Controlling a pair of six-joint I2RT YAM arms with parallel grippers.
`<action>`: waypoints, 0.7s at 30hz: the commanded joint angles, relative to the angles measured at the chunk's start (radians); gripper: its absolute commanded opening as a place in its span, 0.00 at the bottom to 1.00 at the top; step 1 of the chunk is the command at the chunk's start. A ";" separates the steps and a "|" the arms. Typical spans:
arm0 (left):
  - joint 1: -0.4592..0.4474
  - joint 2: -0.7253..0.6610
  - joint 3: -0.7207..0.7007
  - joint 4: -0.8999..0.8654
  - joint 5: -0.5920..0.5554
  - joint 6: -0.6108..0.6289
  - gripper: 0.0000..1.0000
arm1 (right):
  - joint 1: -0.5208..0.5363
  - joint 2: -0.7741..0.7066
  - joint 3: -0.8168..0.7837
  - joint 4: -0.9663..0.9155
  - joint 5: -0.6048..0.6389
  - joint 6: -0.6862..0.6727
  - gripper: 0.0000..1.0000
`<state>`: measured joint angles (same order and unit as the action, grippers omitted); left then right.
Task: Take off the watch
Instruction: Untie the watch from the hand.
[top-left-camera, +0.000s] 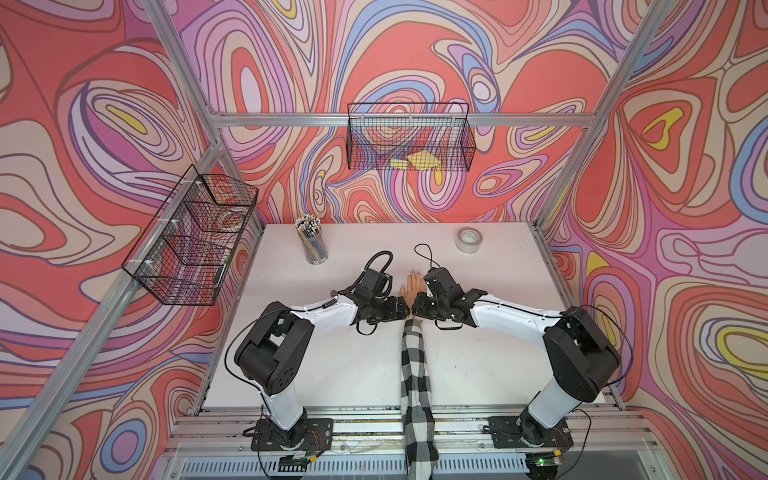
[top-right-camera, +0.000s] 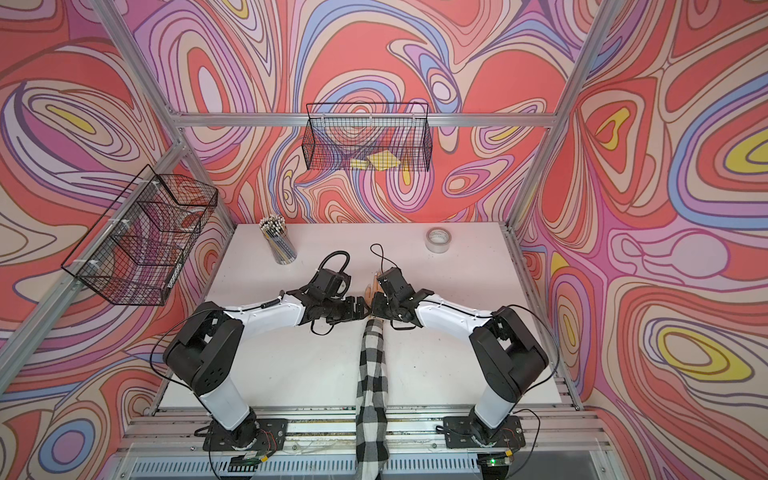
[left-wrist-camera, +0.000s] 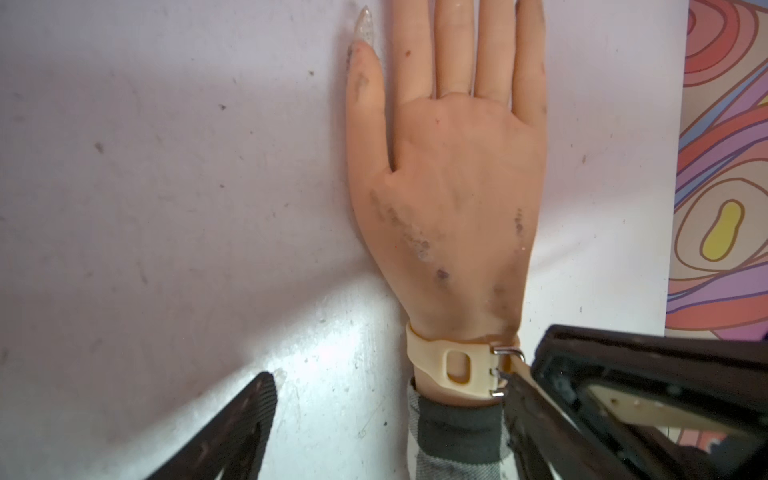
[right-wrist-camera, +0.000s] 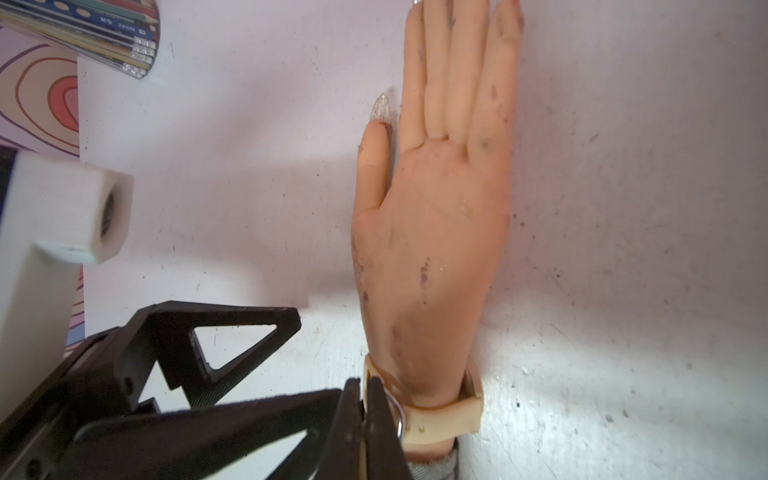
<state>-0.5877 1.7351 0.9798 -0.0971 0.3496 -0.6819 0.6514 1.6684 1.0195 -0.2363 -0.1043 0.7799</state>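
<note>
While the watch (left-wrist-camera: 440, 365) encircles the mannequin wrist (left-wrist-camera: 461, 320), the right gripper (right-wrist-camera: 365, 415), at three o'clock, clamps its strap tail (left-wrist-camera: 615, 405); the left gripper (top-left-camera: 398, 311), at nine, stands parted, empty. Unbuckling looks underway; next, work the pin free of the buckle (left-wrist-camera: 505, 370).

A cup of pencils (top-left-camera: 313, 245) is standing far left on the worktop (top-left-camera: 353, 365), a grey tape roll (top-left-camera: 471, 240) is lying far right. Two wire baskets are hanging, left (top-left-camera: 191, 237) and far (top-left-camera: 409, 137), the far one holding yellow papers (top-left-camera: 419, 161).

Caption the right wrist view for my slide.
Right gripper pinching the watch strap at the side of the mannequin wrist.
</note>
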 joint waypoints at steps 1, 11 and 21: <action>-0.015 0.014 -0.009 0.028 0.006 -0.013 0.87 | 0.001 0.002 0.005 0.009 0.023 0.013 0.00; -0.041 0.034 -0.006 0.010 -0.045 -0.004 0.87 | 0.001 0.005 -0.002 -0.010 0.057 0.031 0.00; -0.050 0.038 0.008 -0.009 -0.068 0.009 0.87 | 0.001 -0.014 -0.026 -0.021 0.083 0.034 0.00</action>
<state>-0.6296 1.7596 0.9798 -0.0891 0.3099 -0.6834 0.6514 1.6684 1.0145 -0.2470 -0.0570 0.8066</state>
